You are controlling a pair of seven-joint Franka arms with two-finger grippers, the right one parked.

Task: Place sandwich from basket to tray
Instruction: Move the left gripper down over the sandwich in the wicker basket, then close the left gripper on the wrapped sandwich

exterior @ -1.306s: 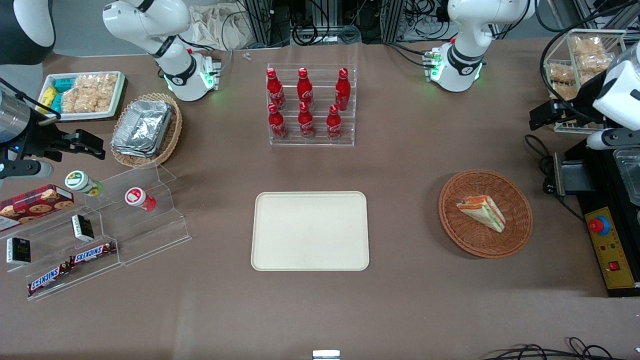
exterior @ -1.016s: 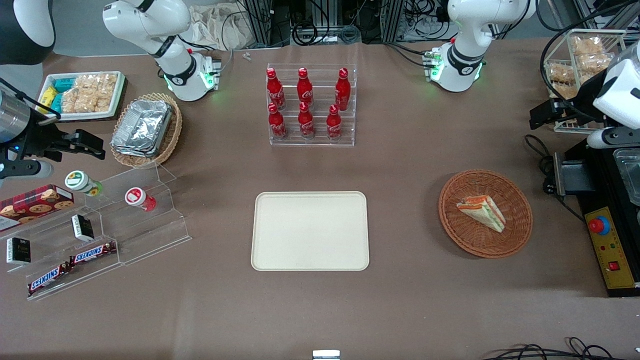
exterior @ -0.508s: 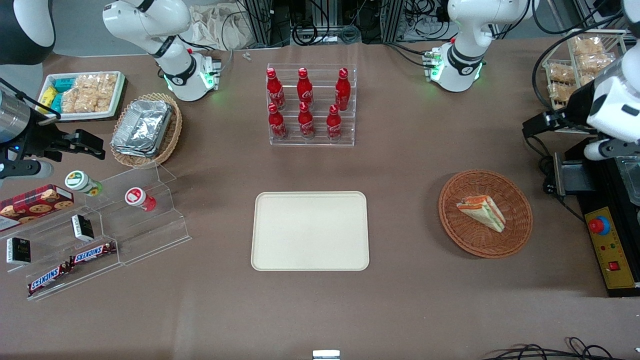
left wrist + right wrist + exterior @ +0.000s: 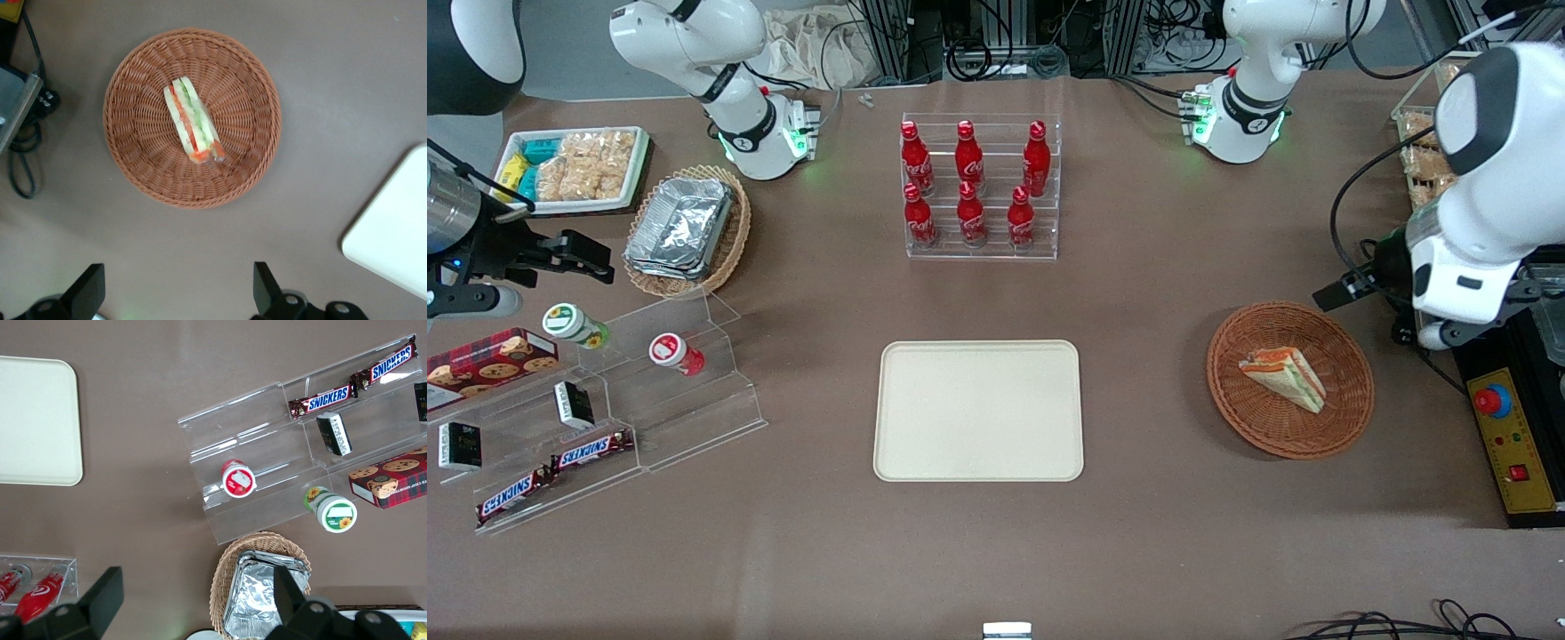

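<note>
Pincer [image 4: 175,293] hovers with its fingers apart, above bare tabletop [image 4: 1156,533] just off the basket [image 4: 133,160]; the sandwich [image 4: 192,120] lies in it, well apart from the tray [image 4: 400,240]. Best centre over the wedge, fingers at three and nine o'clock across the bread faces, then descend

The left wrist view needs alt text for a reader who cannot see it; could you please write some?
A triangular white-bread sandwich with red and green filling lies in a round reddish-brown wicker basket on a brown table. The open gripper hangs above bare table beside the basket, empty. A corner of the cream rectangular tray shows at the edge.
</note>
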